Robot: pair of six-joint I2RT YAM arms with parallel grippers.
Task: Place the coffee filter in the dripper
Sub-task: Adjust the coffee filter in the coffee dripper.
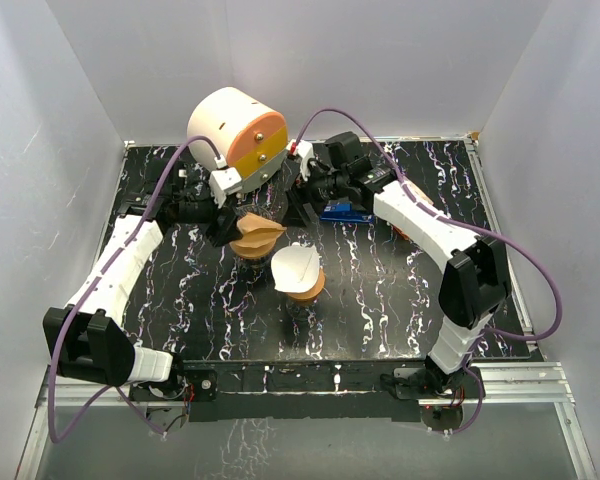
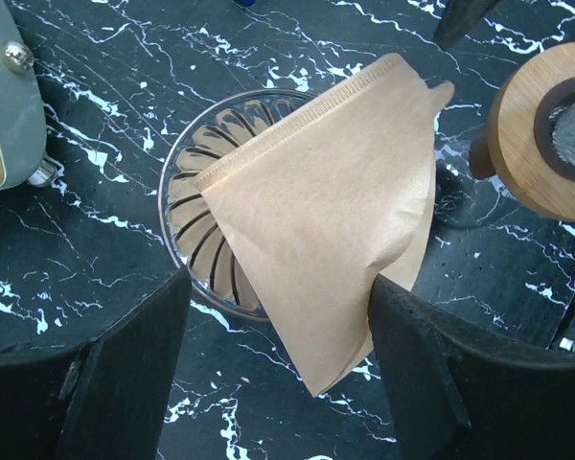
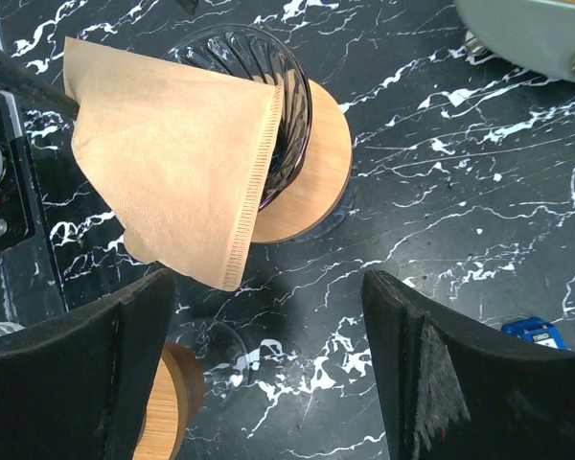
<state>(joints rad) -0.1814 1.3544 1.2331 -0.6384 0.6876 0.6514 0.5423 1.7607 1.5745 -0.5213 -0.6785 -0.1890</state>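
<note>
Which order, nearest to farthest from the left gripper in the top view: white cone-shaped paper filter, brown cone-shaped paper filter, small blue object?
1. The brown paper filter, right at the left gripper, left of centre.
2. The white paper filter, at the table's middle.
3. The small blue object, farther right, toward the back.

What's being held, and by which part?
Nothing looks gripped: the brown filter leans on the glass dripper between the open jaws of the left gripper; the right gripper is empty.
</note>
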